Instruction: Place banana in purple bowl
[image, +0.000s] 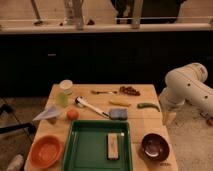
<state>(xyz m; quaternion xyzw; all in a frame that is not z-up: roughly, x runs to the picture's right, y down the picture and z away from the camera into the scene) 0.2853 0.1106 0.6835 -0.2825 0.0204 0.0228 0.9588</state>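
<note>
The banana (120, 103) is small, slim and yellow, and lies on the wooden table (137, 120) right of centre. The purple bowl (154, 146) is dark, glossy and empty, and stands at the table's front right corner. My white arm comes in from the right. My gripper (169, 118) hangs well above table height beside the table's right edge, right of the banana and behind the purple bowl. It touches neither.
A green pepper-like vegetable (148, 106) lies right of the banana. A blue sponge (118, 114), a white-handled brush (90, 106), an orange fruit (72, 114), cups (65, 86) and a brown item (129, 90) are also on the table. A green tray (87, 147) holds a tan block (114, 145). An orange bowl (46, 150) stands front left.
</note>
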